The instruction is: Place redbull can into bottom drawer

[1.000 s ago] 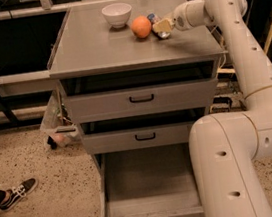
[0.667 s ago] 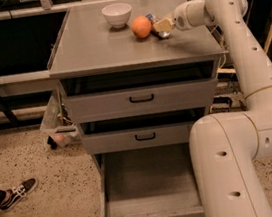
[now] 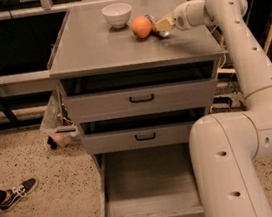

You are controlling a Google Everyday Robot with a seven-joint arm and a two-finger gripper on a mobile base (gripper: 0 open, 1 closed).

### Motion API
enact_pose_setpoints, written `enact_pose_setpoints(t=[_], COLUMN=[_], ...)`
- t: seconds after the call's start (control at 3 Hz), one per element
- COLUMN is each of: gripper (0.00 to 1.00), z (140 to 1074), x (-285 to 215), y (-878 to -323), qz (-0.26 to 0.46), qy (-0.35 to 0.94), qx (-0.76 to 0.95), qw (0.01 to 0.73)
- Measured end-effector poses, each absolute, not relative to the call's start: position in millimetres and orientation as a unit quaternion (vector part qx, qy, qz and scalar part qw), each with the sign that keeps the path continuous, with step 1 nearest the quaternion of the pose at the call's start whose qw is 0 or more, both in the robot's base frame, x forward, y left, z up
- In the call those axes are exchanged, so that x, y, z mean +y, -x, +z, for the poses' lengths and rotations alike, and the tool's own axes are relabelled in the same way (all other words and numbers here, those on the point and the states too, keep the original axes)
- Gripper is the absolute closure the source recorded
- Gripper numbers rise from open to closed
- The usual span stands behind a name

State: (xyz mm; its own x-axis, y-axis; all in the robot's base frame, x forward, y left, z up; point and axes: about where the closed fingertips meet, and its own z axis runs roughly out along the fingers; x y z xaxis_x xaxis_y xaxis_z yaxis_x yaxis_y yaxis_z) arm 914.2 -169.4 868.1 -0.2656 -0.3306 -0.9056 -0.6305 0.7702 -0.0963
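One can [image 3: 153, 19] lies at the hand [image 3: 164, 24] on the far worktop [image 3: 107, 49], grasping stage, grip unclear; next, probably lift toward the open drawer [image 3: 146, 182].

Pincer [image 3: 163, 25] at redbull can [image 3: 150, 18] nr orange [image 3: 141, 27], atop cabinet [image 3: 113, 50], btm drawer [image 3: 146, 180] open.

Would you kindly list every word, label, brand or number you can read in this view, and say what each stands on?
No text can be read anywhere in this view.
The redbull can, between the orange and the gripper on the cabinet top, shows only blue and silver; any print is too small to read.
The white bowl, the drawer fronts and the open bottom drawer show no markings.
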Motion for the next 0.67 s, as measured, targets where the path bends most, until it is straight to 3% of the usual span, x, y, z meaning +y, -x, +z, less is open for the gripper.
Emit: enact_pose_setpoints(t=[0.67], gripper=[0.36], z=[868.0], x=[-169.4], y=[-914.2], qz=[0.144], qy=[0.307], qx=[0.782], qw=[0.522])
